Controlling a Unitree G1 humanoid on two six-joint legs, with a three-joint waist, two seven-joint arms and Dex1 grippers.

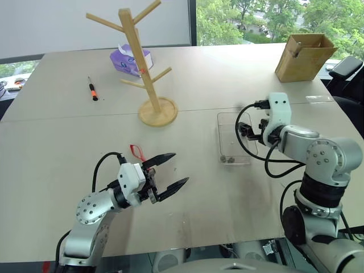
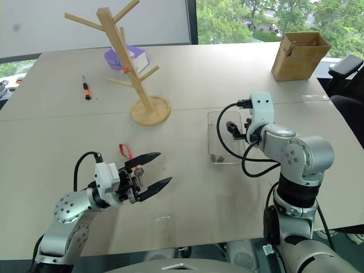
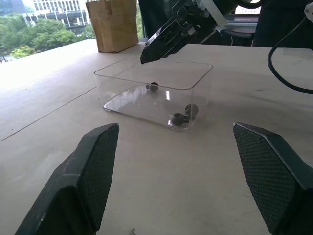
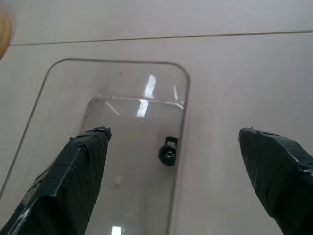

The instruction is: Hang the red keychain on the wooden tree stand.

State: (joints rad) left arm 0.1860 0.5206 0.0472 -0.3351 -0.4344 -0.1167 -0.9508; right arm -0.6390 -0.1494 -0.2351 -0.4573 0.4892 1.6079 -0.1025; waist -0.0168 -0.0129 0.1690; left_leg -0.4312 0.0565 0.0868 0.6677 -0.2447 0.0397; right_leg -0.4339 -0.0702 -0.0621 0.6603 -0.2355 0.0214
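Table scene with both grippers empty and the red keychain lying unhung.

The table [image 1: 68, 136] carries, in descending size: the wooden tree stand [image 1: 139, 62], upright on its round base at the far centre; a cardboard box [image 1: 304, 57] at the far right; a clear plastic tray [image 1: 233, 139] holding a few small dark parts, possibly screws. The right gripper [image 4: 176, 147] hovers over this tray, fingers spread wide, grasping nothing. The left gripper [image 1: 170, 170], likewise released, sits just beside the red keychain [image 1: 136, 151], which lies flat on the table well apart from the stand. A purple tissue pack [image 1: 128, 60] stands behind the stand; a screwdriver [image 1: 92, 90] lies to its left.
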